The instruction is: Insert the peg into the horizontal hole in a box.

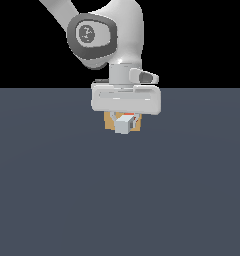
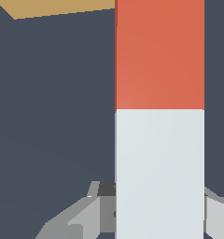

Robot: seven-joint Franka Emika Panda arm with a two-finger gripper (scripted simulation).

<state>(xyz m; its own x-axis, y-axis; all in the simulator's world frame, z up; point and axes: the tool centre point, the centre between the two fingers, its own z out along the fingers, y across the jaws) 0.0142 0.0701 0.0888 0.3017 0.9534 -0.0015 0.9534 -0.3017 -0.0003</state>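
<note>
on the dark grey worktop (image 1: 52,190), going from the exterior view's left to its right: bare surface first, then at centre the arm's white hand hanging over the box (image 1: 109,121), bare surface again past it. only tan slivers of the box show on each side behind the peg (image 1: 124,124), whose white end points at the camera with a bit of orange-red just above it. peg sits level under the hand, lined up with the box face; the hole is hidden behind the peg, so can't tell whether the tip is inside. wrist view: fingers (image 2: 81,217) clamped on the white half of the peg (image 2: 159,154), one on each side, orange-red half running away from them toward the box (image 2: 62,7), of which only a tan corner shows at the frame edge.
</note>
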